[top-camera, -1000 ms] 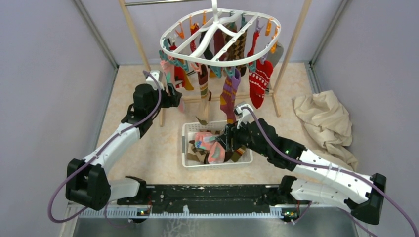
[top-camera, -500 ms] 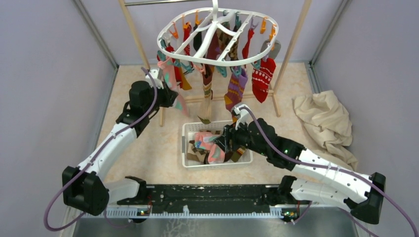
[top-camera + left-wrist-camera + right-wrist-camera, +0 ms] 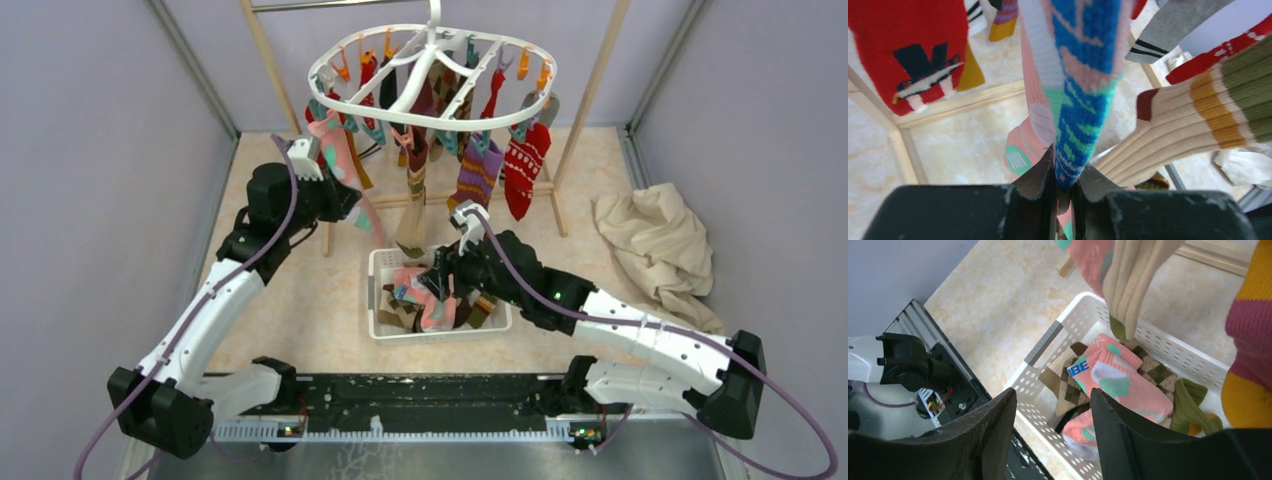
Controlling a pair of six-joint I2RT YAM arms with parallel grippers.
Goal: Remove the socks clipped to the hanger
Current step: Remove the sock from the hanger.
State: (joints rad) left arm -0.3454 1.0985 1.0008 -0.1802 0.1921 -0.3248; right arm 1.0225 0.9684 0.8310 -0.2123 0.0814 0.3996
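Observation:
The white oval hanger [image 3: 330,96] hangs from the wooden rack with several socks clipped under it, among them a red one [image 3: 526,165] and a purple striped one [image 3: 478,172]. My left gripper [image 3: 345,200] is shut on the middle of a pink, blue and green patterned sock [image 3: 335,150] that is still clipped at the hanger's left side. In the left wrist view, that sock [image 3: 1083,100] runs down into my left gripper [image 3: 1063,172]. My right gripper [image 3: 437,280] stands open and holds nothing, hovering over the basket. Through my right gripper [image 3: 1053,400] I see pink and argyle socks [image 3: 1118,377].
A white slotted basket [image 3: 380,262] with several loose socks sits on the floor mid-table; its wall [image 3: 1173,347] shows in the right wrist view. Wooden rack poles [image 3: 270,65] flank the hanger. A crumpled beige cloth [image 3: 655,240] lies at the right. Grey walls close both sides.
My left gripper closed on the patterned sock and moved up. The hanger swung left and tilted. My right arm shifted a little left over the basket.

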